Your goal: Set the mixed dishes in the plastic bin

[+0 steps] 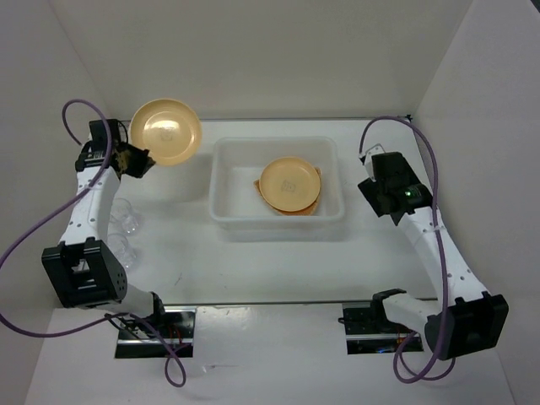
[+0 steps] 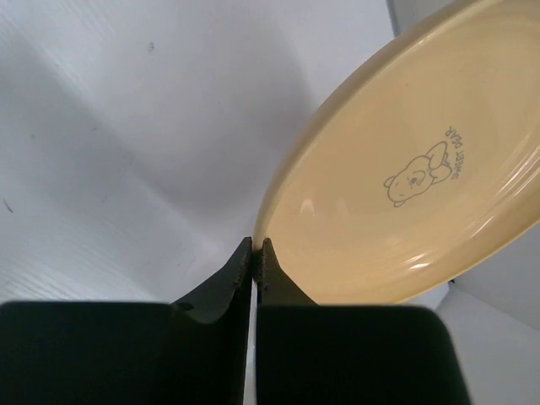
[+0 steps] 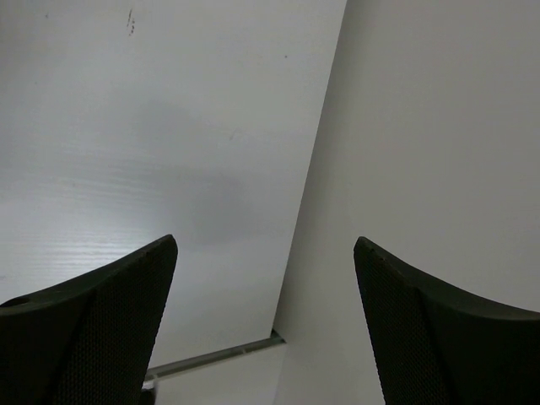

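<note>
- Your left gripper [image 2: 256,245] is clenched on the rim of a round yellow-orange shallow plate [image 2: 405,186]. Its fingertips are almost together, with the plate's edge pinched at their very ends.
- The left wrist view shows you the plate's hollow face, tilted up to the right, with a small outlined bear and lettering [image 2: 418,177] printed near the middle.
- In the top view, that plate hangs above the white table [image 1: 253,270] at the far left, near the back wall. It is to the left of the far-left corner of the translucent white rectangular plastic bin [image 1: 221,181] and not over it.
- Inside the bin you have a second round yellow-orange plate [image 1: 289,183], lying face up on the orange woven-textured fan-shaped dish [image 1: 258,189]. Only the edges of that dish show past the plate.
- The small clear plastic cup [image 1: 128,221] is on the table beside your left arm, well apart from the bin.
- Your right gripper [image 3: 266,245] is released and grasps nothing, with its fingers spread wide. It is held up to the right of the bin, facing the white walls.
</note>
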You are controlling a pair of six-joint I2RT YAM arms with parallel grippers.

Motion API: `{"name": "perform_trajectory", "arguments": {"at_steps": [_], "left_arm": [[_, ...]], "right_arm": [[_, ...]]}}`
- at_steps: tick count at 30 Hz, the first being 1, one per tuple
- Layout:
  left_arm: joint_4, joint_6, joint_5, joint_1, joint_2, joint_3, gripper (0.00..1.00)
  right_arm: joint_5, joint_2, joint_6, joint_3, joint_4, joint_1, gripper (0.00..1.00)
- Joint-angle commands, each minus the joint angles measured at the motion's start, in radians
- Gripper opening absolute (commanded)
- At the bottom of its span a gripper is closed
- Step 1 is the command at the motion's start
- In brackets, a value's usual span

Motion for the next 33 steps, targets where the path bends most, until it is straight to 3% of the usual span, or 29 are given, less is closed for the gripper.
{"name": "perform_trajectory", "arguments": {"at_steps": [1,6,8,11,14,18,22,33], "left_arm": [[-0.003,0.008,0.064,-0.027,-0.027,0.038,0.0],[0.261,0.149,0.225,-0.205,-0.015,0.06,0.0],[0.24,0.262,0.225,-0.323,0.049,0.16,0.0],[0.084,0.379,0.19,-0.467,0.209,0.311,0.0],[0.005,0.388,0.167,-0.55,0.31,0.4,0.0],[-0.044,0.388,0.152,-0.615,0.405,0.422,0.0],[-0.082,0.388,0.069,-0.667,0.496,0.446,0.0],[-0.095,0.37,0.052,-0.687,0.671,0.531,0.0]], "right_arm": [[-0.057,-0.068,0.058,-0.042,0.059,-0.057,0.9],[-0.081,-0.181,0.095,-0.149,0.15,-0.152,0.97],[-0.102,-0.201,0.108,-0.171,0.185,-0.183,0.98],[-0.145,-0.224,0.147,-0.171,0.199,-0.249,0.98],[-0.223,-0.244,0.17,-0.194,0.223,-0.309,0.98],[-0.318,-0.287,0.167,-0.234,0.245,-0.369,0.98],[-0.318,-0.322,0.167,-0.254,0.254,-0.389,0.98],[-0.285,-0.332,0.187,-0.281,0.292,-0.399,0.98]]}}
